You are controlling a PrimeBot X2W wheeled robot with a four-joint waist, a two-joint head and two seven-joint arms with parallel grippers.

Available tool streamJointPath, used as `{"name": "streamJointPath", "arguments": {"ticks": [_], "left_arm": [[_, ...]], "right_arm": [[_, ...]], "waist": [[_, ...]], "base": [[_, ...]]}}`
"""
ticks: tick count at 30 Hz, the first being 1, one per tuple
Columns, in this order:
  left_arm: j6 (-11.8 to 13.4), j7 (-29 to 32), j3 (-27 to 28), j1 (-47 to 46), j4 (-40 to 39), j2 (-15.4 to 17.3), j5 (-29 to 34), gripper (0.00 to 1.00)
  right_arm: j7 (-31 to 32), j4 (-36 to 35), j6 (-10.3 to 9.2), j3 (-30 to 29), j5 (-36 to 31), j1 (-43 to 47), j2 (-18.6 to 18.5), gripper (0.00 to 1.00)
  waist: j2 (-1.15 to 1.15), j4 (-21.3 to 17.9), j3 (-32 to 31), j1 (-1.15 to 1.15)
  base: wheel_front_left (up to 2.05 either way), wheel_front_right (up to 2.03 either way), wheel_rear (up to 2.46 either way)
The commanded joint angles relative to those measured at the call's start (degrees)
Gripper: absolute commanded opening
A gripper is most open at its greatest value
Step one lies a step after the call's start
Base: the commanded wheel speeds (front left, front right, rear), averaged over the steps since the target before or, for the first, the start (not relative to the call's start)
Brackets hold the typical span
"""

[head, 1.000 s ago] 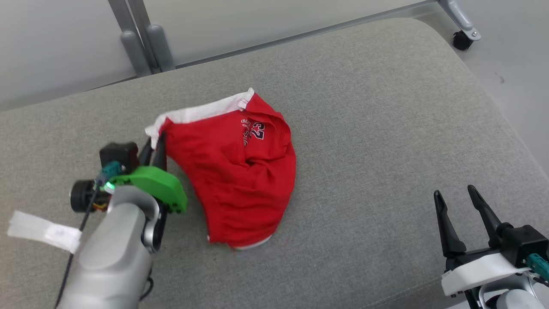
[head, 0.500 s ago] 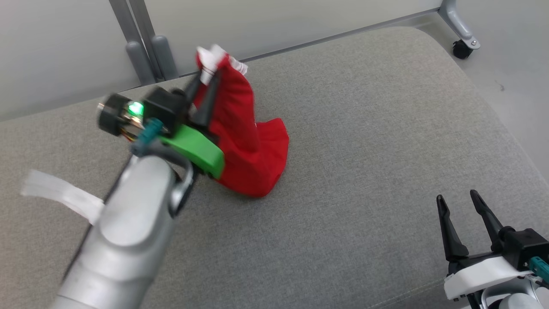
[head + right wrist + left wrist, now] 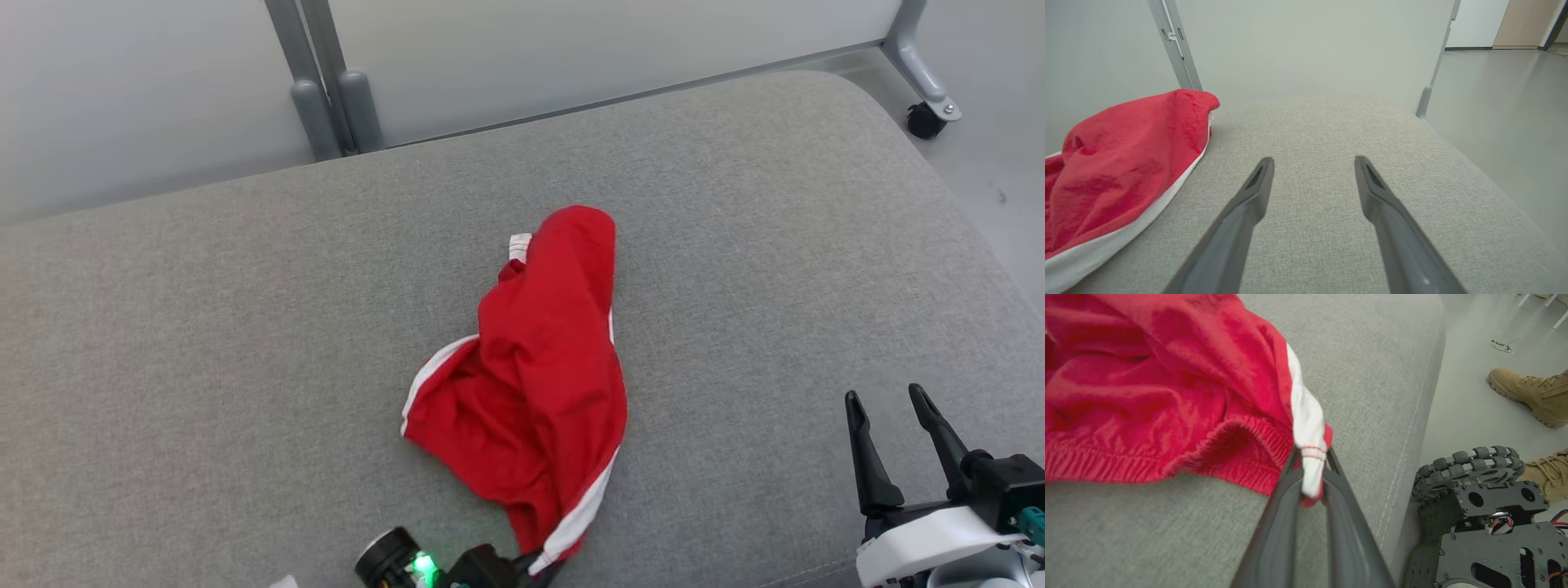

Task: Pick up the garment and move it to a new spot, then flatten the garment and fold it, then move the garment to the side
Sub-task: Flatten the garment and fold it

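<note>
Grey cushion | left fingers low at near edge, pinching garment trim | right fingers spread, pointing forward

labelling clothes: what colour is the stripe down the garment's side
White stripe on a red garment; best in the left wrist view.

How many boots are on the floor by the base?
2, both in the left wrist view: upper boot on the floor at the right edge, lower boot just past the base's wheel, partly cut off. More may stand out of frame.
</note>
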Motion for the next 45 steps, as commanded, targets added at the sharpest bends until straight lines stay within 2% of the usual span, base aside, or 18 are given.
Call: {"name": "streamJointPath", "arguments": {"ticks": [1,6,10,13,14,15,16,18,19,22,24,26,29,31,34,40,42,45], "left_arm": [[0.68,-0.53,1.06,1.13,0.72,1.06,-0.34,0.0],[4.29,-0.91,7.04,3.37,-0.39,5.57,-1.61,0.0],[7.2,-0.9,13.05,5.22,-3.63,10.97,-0.89,0.0],[8.97,-0.91,16.31,6.93,-4.91,13.25,-1.13,0.0],[9.39,-0.91,17.08,7.81,-4.91,13.73,-1.77,0.07],[9.36,-0.9,17.55,8.75,-4.72,13.84,-2.82,0.64],[9.07,-0.62,18.29,9.61,-4.88,13.5,-4.21,1.0],[9.18,0.69,19.57,10.45,-6.09,12.93,-6.69,1.0],[10.5,1.45,20.53,10.75,-6.65,12.79,-7.8,1.0],[18.3,4.78,24.14,11.75,-8.51,12.52,-9.1,1.0],[21.44,4.67,25.56,10.85,-11.98,11.63,-9.17,1.0],[22.66,5.97,25.3,9.23,-15.22,11.02,-8.47,1.0],[24.79,11.4,24.57,7.64,-18.83,10.94,-8.11,1.0],[27.02,15.57,24.52,7.5,-21.51,11.79,-7.83,1.0],[31.12,20.36,26.0,9.6,-26.24,15.18,-7.39,1.0],[38.08,23.8,30.89,14.8,-38.27,21.27,-7.51,1.0],[38.91,24.14,31.04,15.51,-42.7,22.21,-6.63,1.0],[37.29,25.03,28.73,14.08,-46.67,21.28,-6.46,1.0]], "right_arm": [[-0.18,0.06,0.0,0.0,0.12,0.17,-0.07,1.0],[-0.18,0.17,0.0,-0.38,0.15,1.16,-0.37,1.0],[-0.18,0.48,0.0,-0.7,-0.06,1.51,-0.34,1.0],[-0.18,0.69,0.0,-0.55,-0.21,1.56,-0.2,1.0],[-0.18,0.76,0.0,-0.39,-0.24,1.4,-0.15,1.0],[-0.18,0.8,0.0,-0.21,-0.28,1.23,-0.15,1.0],[-0.18,0.7,0.0,-0.03,-0.3,0.94,-0.18,1.0],[-0.18,0.41,0.0,0.05,-0.31,0.5,-0.23,1.0],[-0.18,0.31,0.0,0.1,-0.31,0.46,-0.28,1.0],[-0.18,-0.07,0.0,0.26,-0.41,0.36,-0.47,1.0],[-0.18,-0.3,0.0,0.35,-0.38,0.02,-0.54,1.0],[-0.18,-0.57,0.0,0.33,-0.28,-0.18,-0.55,1.0],[-0.18,-0.54,0.0,1.22,-0.45,-1.04,-0.47,1.0],[-0.18,-0.61,0.0,1.28,-0.31,-1.62,-0.33,1.0],[-0.18,-0.83,0.0,1.35,-0.17,-2.17,0.07,1.0],[-0.18,-0.65,0.0,0.36,-0.08,-1.31,0.31,1.0],[-0.18,-0.6,0.0,0.19,-0.14,-1.24,0.48,1.0],[-0.18,-0.47,0.0,0.37,-0.15,-1.72,0.75,1.0]], "waist": [[0.0,0.83,-0.1,0.0],[0.0,2.08,-0.6,0.0],[0.0,2.73,-1.05,0.0],[0.0,2.81,-1.37,0.0],[0.0,2.71,-1.47,0.0],[0.0,2.57,-1.54,0.0],[0.0,2.35,-1.57,0.0],[0.0,2.0,-1.52,0.0],[0.0,1.86,-1.44,0.0],[0.0,1.47,-1.24,0.0],[0.0,1.18,-0.82,0.0],[0.0,0.98,-0.17,0.0],[0.0,0.01,0.72,0.0],[0.0,-0.99,1.04,0.0],[0.0,-2.39,1.76,0.0],[0.0,-3.1,2.55,0.0],[0.0,-3.01,2.72,0.0],[0.0,-2.9,3.29,0.0]], "base": [[0.0,0.0,0.0],[0.0,0.0,0.0],[0.0,0.0,0.0],[0.0,0.0,0.0],[0.0,0.0,0.0],[0.0,0.0,0.0],[0.0,0.0,0.0],[0.0,0.0,0.0],[0.0,0.0,0.0],[0.0,0.0,0.0],[0.0,0.0,0.0],[0.0,0.0,0.0],[0.0,0.0,0.0],[0.0,0.0,0.0],[0.0,0.0,0.0],[0.0,0.0,0.0],[0.0,0.0,0.0],[0.0,0.0,0.0]]}}
